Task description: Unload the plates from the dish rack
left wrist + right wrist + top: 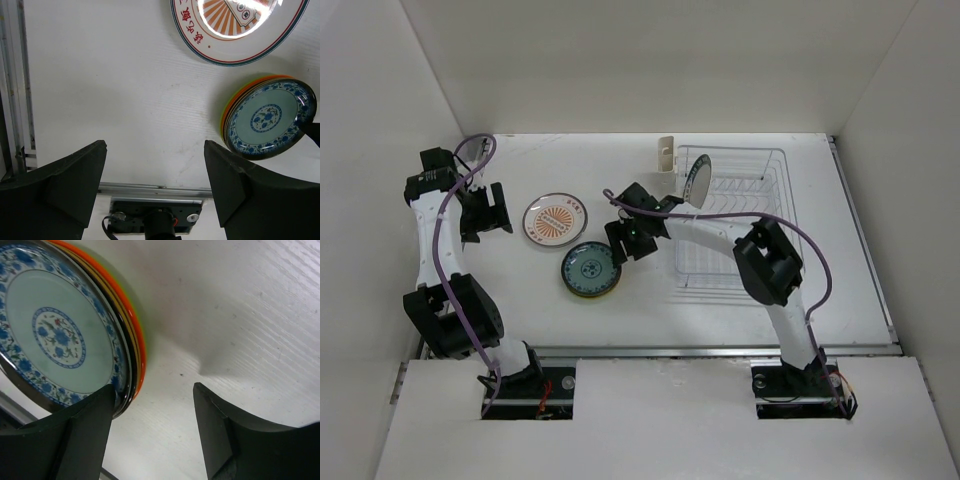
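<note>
White table (650, 312) bears a blue-flowered plate (590, 270) atop an orange plate (142, 349).

Several plates (591, 270), one dish rack (760, 200), one cutlery cup (666, 153), two robot arms (430, 240)

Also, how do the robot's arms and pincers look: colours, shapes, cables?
Both arms have white links and black joints. A purple cable runs along the right arm, another along the left arm. The left pincer and the right pincer each have two broad matte black fingers.
</note>
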